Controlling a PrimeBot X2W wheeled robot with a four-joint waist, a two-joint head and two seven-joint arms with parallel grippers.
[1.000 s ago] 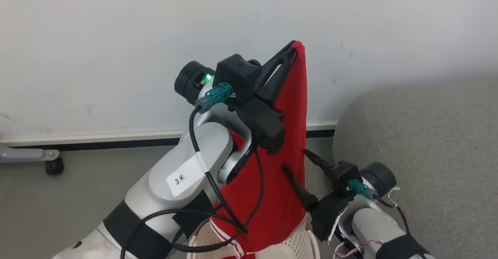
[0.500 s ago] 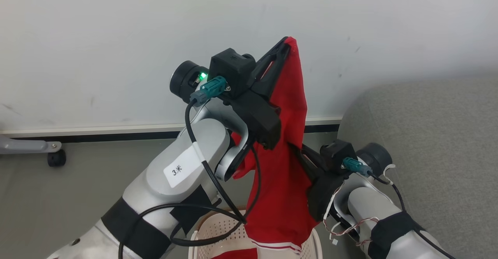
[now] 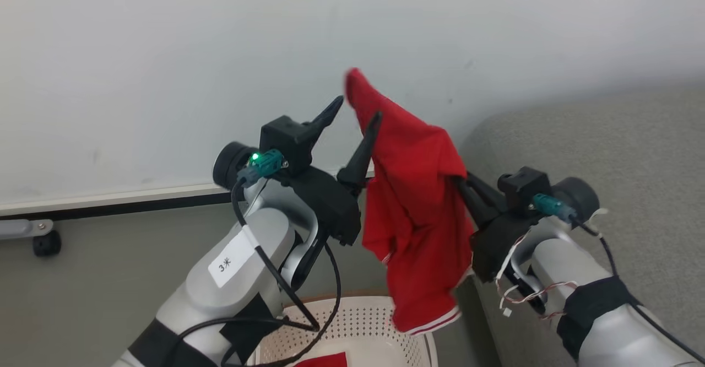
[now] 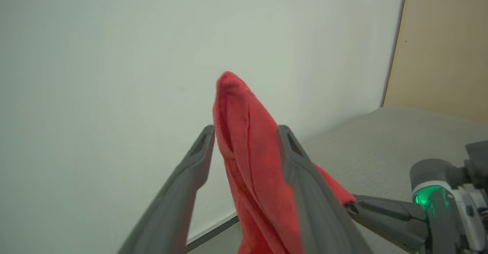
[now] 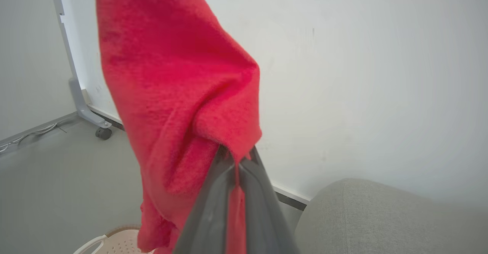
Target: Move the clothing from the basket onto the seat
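One claw lets go, the other takes the load

Earlier the left gripper (image 3: 358, 111) pinched the top of the red garment (image 3: 418, 201). Now its two fingers stand well apart, and in the left wrist view the cloth's peak merely passes between them, loose. The right gripper (image 3: 465, 188) has closed on a fold partway down, and its own wrist view shows the fingers pressed together on the fabric. So the weight now hangs from the right arm alone.

The garment is in the air, its white-striped hem just above the basket (image 3: 358, 323) and near the seat (image 3: 606, 146), not touching it as far as I can tell. The handover looks done. What remains, I judge, is a swing rightward over the grey cushion and a release. Another red piece (image 3: 325, 360) lies in the basket, so the task is not finished. The loose peak could snag on a left finger.
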